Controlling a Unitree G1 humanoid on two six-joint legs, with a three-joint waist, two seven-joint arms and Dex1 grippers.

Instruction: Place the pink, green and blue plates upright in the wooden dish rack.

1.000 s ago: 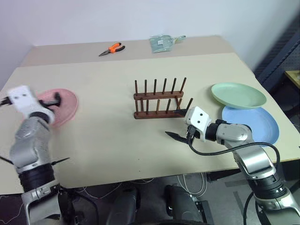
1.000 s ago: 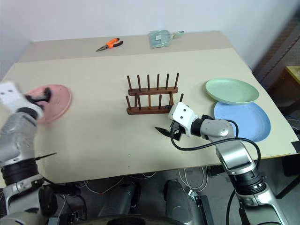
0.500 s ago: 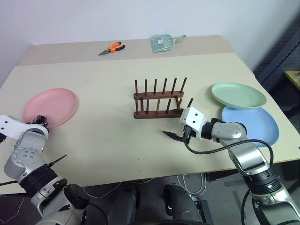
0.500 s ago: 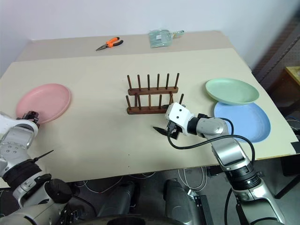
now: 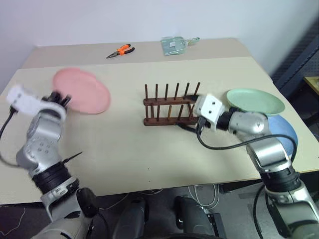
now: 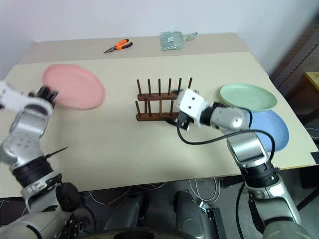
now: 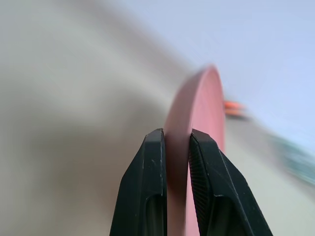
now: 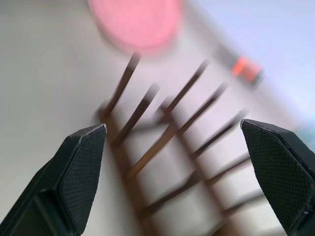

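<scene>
The left end effector is pinching the rim of the pink plate; in the left wrist view its 2 black fingers press on both sides of the plate's edge. In the head views the pink plate is in the upper left of the frame, lifted off the tabletop and blurred; it is well apart from the wooden dish rack.

The rack stands in the centre of the frame, with 2 rows of thin upright pegs; no plate is in it. The right end effector is just beside the right end of the rack, and its fingers are spread wide; nothing is between them. I cannot tell if it touches the rack.

The green plate lies flat at the right of the frame; the blue plate lies partly under it, closer to the right edge.

At the top of the frame, on the far side of the tabletop, are orange pliers and a clear packet.
</scene>
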